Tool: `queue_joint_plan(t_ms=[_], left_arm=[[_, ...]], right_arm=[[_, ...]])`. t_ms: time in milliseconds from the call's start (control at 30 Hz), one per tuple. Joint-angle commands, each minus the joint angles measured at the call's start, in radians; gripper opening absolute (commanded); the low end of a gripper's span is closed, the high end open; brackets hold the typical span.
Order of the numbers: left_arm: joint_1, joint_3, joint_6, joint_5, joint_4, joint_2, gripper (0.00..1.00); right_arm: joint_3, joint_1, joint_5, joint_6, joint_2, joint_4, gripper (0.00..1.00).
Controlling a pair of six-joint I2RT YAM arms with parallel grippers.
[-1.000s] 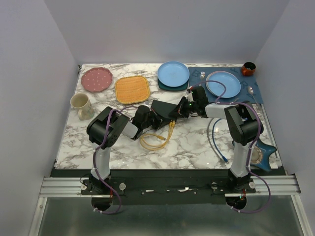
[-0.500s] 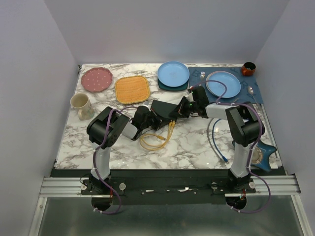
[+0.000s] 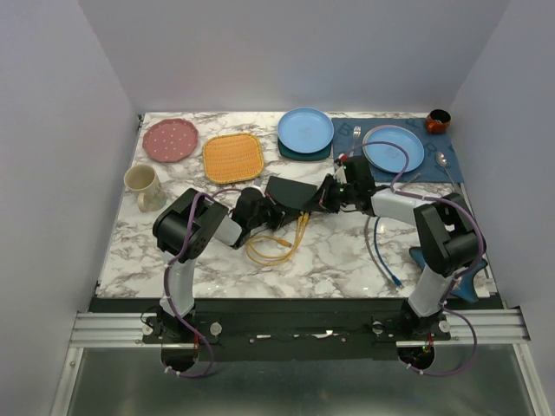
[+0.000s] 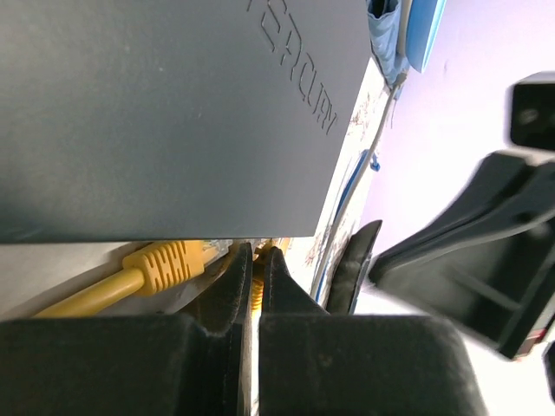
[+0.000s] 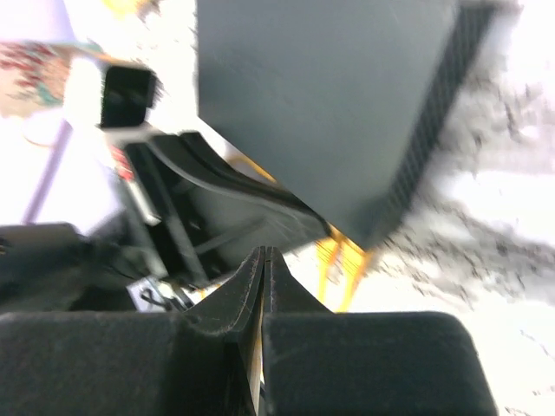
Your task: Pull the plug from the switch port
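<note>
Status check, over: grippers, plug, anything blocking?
Left gripper shut beside yellow plug, grip unconfirmed. Right gripper shut, empty, at switch. Plug not seated. No obstruction seen.

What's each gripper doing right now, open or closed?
Left gripper: jaws closed beside the switch, a yellow piece showing between them; grip unclear.
Right gripper: jaws closed, nothing held.

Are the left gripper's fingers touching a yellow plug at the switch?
Touching. The left wrist view shows a yellow plug beside the closed fingers of the left gripper, just under the switch edge.
</note>
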Motion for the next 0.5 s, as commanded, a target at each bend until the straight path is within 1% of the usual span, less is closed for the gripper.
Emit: queue_joint_plan(t_ms=[0,133,300,467], left_arm=[[0.008,-0.046,0.021,-0.042,-0.102,0.015,0.0],[0.008,-0.058,0.033,-0.047,-0.111,-0.013,0.0],[0.007,-0.078,0.059,-0.056,-0.143,-0.063,0.0],[0.008,-0.11,0.094,-0.067,-0.182,-0.166,0.0]], right_arm=[[-0.04,0.02,0.02,-0.036,0.017,-0.048,0.09],[-0.04,0.025,0.017,-0.041,0.042,-0.051,0.09],[0.004,0.025,0.034,-0.035,0.079,-0.074,0.09],[0.034,0.023,0.049,-0.027,0.063,-0.077,0.09]])
